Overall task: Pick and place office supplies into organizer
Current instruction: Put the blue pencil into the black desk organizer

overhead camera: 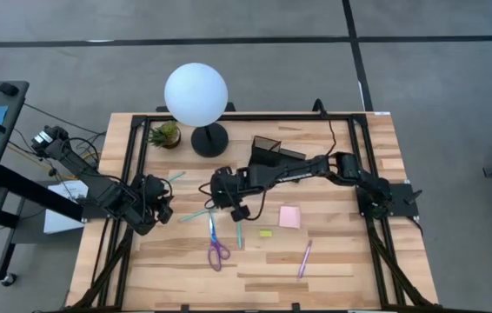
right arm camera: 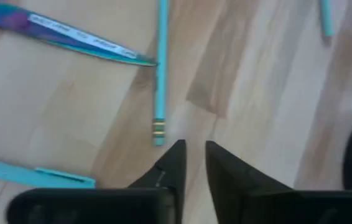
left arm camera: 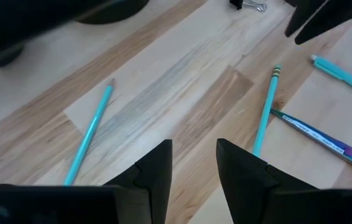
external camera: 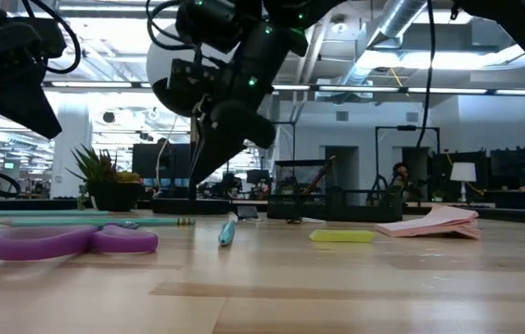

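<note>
The right gripper [overhead camera: 221, 193] hung at the centre of the high view, its fingers [right arm camera: 175, 163] a narrow gap apart and holding nothing, just beside a teal pencil [right arm camera: 160, 71]. The left gripper [overhead camera: 161, 209] waited at centre left, open with empty fingers [left arm camera: 157, 171]. The black organizer [overhead camera: 269, 153] stood above the centre — scissors [overhead camera: 216, 248], pink sticky pad [overhead camera: 290, 216] and pink-purple pen [overhead camera: 304, 258] lay below it.

Scissors [right arm camera: 70, 37] are running off the right wrist frame, handles cut away. Organizer [overhead camera: 268, 152] is lying partly hidden under the right arm. Black clip [left arm camera: 249, 5] is being clipped by the frame edge.
</note>
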`<action>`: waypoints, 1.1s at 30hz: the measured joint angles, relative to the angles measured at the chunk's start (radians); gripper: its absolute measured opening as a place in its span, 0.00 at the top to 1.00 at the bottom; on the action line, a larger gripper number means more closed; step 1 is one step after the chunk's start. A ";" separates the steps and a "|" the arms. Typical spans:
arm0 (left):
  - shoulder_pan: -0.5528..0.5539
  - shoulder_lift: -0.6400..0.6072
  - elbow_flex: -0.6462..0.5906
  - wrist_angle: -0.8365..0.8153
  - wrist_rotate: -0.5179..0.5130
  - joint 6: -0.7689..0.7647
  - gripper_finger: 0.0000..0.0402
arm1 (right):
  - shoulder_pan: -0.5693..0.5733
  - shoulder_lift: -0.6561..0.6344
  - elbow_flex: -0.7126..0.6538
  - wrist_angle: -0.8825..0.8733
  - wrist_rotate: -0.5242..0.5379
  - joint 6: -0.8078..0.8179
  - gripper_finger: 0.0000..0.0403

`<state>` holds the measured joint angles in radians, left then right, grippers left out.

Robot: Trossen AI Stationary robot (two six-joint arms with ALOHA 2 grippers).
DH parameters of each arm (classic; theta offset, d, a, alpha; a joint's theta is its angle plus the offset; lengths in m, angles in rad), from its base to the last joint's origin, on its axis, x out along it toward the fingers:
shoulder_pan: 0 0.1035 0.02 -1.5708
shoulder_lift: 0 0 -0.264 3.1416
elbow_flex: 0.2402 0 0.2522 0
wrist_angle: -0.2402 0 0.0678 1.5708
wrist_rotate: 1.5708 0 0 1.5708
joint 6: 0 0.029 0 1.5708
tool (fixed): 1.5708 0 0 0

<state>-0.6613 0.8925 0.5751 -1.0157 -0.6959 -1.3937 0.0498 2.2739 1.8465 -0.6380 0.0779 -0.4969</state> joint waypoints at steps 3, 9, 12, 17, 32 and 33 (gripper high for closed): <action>0.000 0.000 0.000 0.007 0.000 0.000 0.70 | 0.004 0.006 -0.002 0.002 -0.004 0.000 0.76; 0.000 0.000 0.000 0.013 0.000 0.005 0.70 | 0.010 0.006 -0.031 0.094 -0.077 0.029 0.61; 0.000 0.000 0.000 0.013 0.002 0.017 0.70 | 0.008 0.005 -0.032 0.144 -0.105 0.049 0.59; 0.000 0.000 0.000 0.013 0.004 0.018 0.70 | 0.001 0.030 -0.029 0.127 -0.129 0.063 0.60; 0.000 0.000 0.000 0.012 0.007 0.025 0.70 | -0.030 0.090 -0.031 0.120 -0.131 0.133 0.67; 0.000 0.000 0.000 0.012 0.007 0.029 0.70 | -0.032 0.094 -0.030 0.120 -0.135 0.132 0.67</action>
<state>-0.6617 0.8928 0.5751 -1.0035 -0.6891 -1.3646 0.0173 2.3677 1.8166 -0.5179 -0.0566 -0.3650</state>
